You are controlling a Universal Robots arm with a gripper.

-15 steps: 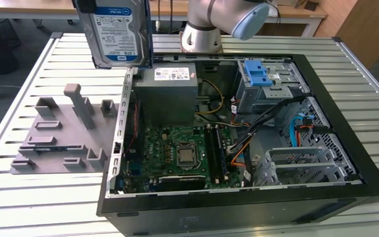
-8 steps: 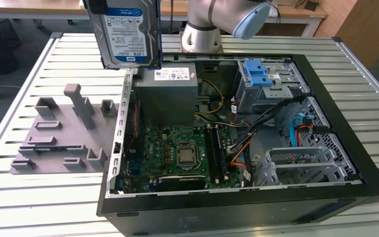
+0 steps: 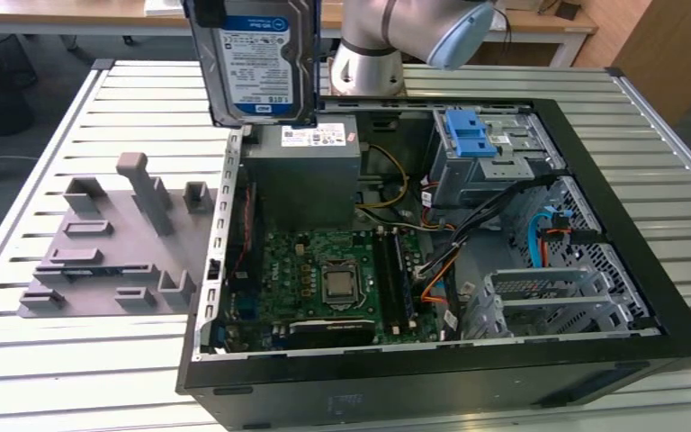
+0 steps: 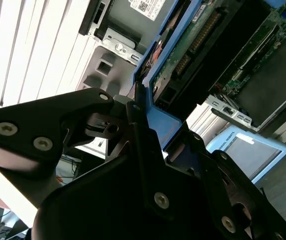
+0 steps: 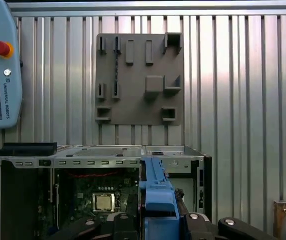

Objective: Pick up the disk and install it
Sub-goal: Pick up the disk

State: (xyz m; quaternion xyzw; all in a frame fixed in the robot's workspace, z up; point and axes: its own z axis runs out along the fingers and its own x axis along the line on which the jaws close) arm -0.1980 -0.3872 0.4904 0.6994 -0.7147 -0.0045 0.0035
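**Fingers (image 4: 142, 140) pinch the disk (image 3: 262, 63) aloft**

They clamp the disk's blue frame edge. It hangs upright above the open computer case (image 3: 442, 387), over the grey box (image 3: 301, 171). Carrying it well likely means a firm pinch, no tilt, and clearance from the cables (image 3: 502, 193).

Bright diffuse light. The white slatted metal worktop (image 3: 69, 369) glares, nearly washed out in the second wrist view; the black pincer (image 5: 160, 219) and the open black computer case (image 3: 442, 382) interior sit in shadow.
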